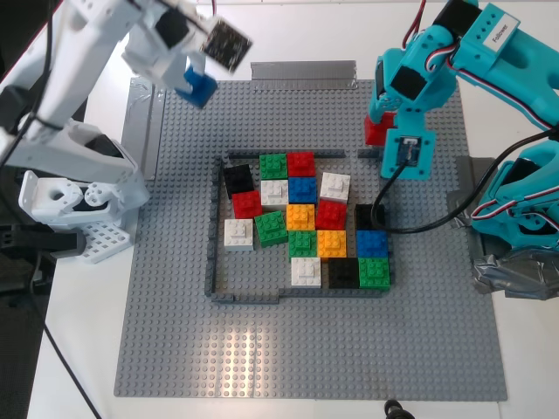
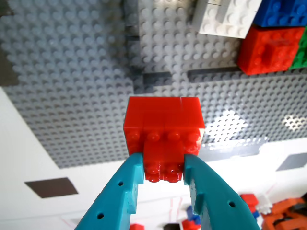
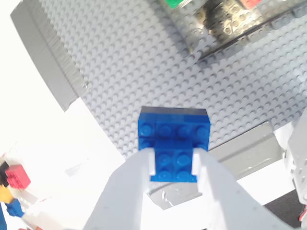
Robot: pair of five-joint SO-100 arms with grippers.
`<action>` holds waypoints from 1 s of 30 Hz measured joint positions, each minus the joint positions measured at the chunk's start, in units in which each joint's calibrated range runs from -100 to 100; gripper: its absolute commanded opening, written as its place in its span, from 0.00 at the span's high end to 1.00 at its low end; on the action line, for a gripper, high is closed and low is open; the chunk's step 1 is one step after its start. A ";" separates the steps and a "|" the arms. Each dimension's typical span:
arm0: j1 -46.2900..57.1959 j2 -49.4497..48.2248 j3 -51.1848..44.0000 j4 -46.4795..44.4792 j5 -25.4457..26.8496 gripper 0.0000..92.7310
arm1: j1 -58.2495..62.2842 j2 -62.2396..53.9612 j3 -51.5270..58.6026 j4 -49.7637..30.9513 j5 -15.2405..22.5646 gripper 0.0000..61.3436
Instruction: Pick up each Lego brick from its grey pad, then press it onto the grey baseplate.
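Observation:
My first gripper (image 1: pixel 381 125), on the teal arm at the exterior view's right, is shut on the red brick (image 1: pixel 376 131) and holds it over the grey baseplate (image 1: pixel 175 288) near its far edge. The first wrist view shows the teal fingers (image 2: pixel 129 184) clamping the red brick (image 2: pixel 163 125). My second gripper (image 1: pixel 193 80), on the white arm at the exterior view's left, is shut on the blue brick (image 1: pixel 199 87) above the baseplate's far left corner. The second wrist view shows the blue brick (image 3: pixel 173 132) between white fingers (image 3: pixel 139 177). A dark grey pad (image 2: pixel 47 187) lies on the white table.
A low dark-grey brick frame (image 1: pixel 212 236) on the baseplate holds several coloured bricks (image 1: pixel 301 218). Grey tape strips run along the plate's far edge (image 1: pixel 303 72) and left edge (image 1: pixel 138 122). A black cable (image 1: pixel 410 229) hangs from the teal arm over the frame's right side.

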 measured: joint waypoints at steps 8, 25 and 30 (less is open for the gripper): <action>-3.77 2.11 1.95 -1.48 -6.48 1.00 | 19.27 -8.55 10.15 -0.48 2.64 1.00; -4.37 11.92 1.95 -12.35 -8.68 1.00 | 49.55 -10.45 22.34 -9.90 -6.01 1.00; -4.37 12.00 1.95 -13.91 -8.68 1.00 | 56.82 -3.02 22.53 -17.94 -1.91 1.00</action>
